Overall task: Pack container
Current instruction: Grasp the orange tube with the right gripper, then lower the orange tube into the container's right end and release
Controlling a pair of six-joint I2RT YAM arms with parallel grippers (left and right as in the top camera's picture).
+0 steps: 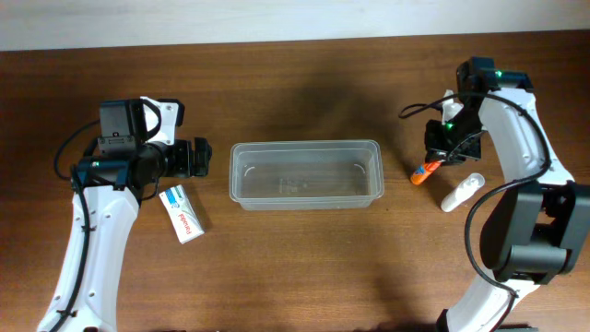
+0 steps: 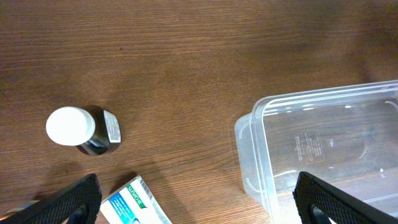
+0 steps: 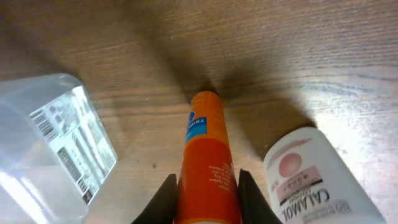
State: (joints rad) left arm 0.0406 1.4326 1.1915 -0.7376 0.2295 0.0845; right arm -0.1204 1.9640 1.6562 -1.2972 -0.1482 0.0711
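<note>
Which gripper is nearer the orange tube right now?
Right. The right gripper is at the orange tube, fingers against both its sides. The left gripper is open far off, beyond the opposite end of the container.

The table is brown wood with thin dark lines running across it. In the middle of the overhead view sits the container, a clear tub with its long side going left to right. At the lower left of it a small white and blue box lies flat and tilted, near the tub but not touching it. In the left wrist view a little dark bottle with a white cap stands at the left, just above the box. Right of the tub stands an orange tube. Just beside it, farther right, a white bottle stands upright.
</note>
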